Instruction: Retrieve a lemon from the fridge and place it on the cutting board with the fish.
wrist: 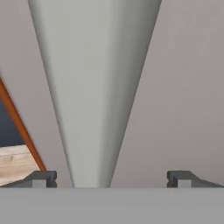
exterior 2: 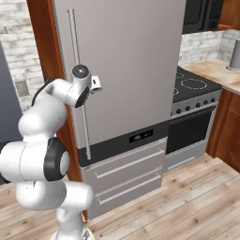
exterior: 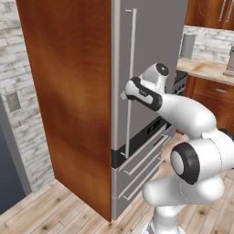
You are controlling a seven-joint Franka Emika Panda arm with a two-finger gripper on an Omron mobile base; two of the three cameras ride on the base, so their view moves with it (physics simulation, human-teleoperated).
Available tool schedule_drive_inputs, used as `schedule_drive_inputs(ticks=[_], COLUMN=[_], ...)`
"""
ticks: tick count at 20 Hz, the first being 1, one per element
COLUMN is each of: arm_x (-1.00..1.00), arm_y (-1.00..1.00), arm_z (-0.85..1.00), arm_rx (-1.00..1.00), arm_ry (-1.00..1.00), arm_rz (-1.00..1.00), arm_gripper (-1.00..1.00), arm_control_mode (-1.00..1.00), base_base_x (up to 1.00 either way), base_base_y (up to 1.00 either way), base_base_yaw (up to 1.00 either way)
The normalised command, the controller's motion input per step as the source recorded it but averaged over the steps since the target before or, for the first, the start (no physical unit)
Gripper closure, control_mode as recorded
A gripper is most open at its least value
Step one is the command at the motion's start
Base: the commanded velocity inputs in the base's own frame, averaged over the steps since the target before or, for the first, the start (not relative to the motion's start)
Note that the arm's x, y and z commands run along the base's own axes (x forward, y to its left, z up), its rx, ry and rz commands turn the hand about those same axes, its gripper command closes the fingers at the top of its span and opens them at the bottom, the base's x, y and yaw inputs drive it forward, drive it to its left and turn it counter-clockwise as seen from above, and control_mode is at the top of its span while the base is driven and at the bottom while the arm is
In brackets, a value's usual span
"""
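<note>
At centre frame in the hand view, the fridge's bar handle (wrist: 94, 87) runs up between the two fingertips (wrist: 41, 178), which stand wide apart on either side of it, so the gripper (wrist: 111, 179) is released and straddling the bar without pinching it. From the left base view the gripper (exterior: 124, 95) sits at the handle (exterior: 131, 77), about halfway up the frame; the right base view shows it (exterior 2: 96, 84) just right of the bar. The fridge (exterior 2: 126, 70) is closed, so the lemon presumably lies hidden inside. My guess is the door is heavy and stiff on its seal, and the steel bar smooth and slippery; clamp squarely across the bar at mid-height and pull steadily.
</note>
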Motion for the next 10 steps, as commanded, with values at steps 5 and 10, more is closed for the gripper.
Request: schedule_drive_inputs(ticks=[5,10], arm_x=[0.31,0.16], arm_y=[0.18,0.02], arm_z=[-0.15,-0.05], arm_rx=[0.06,0.03], arm_ry=[-0.08,-0.03], arm_rz=[0.04,0.06], arm_gripper=[1.00,1.00], arm_control_mode=[-1.00,-1.00], base_base_x=[0.00,0.00], base_base_y=[0.00,0.00], base_base_yaw=[0.00,0.00])
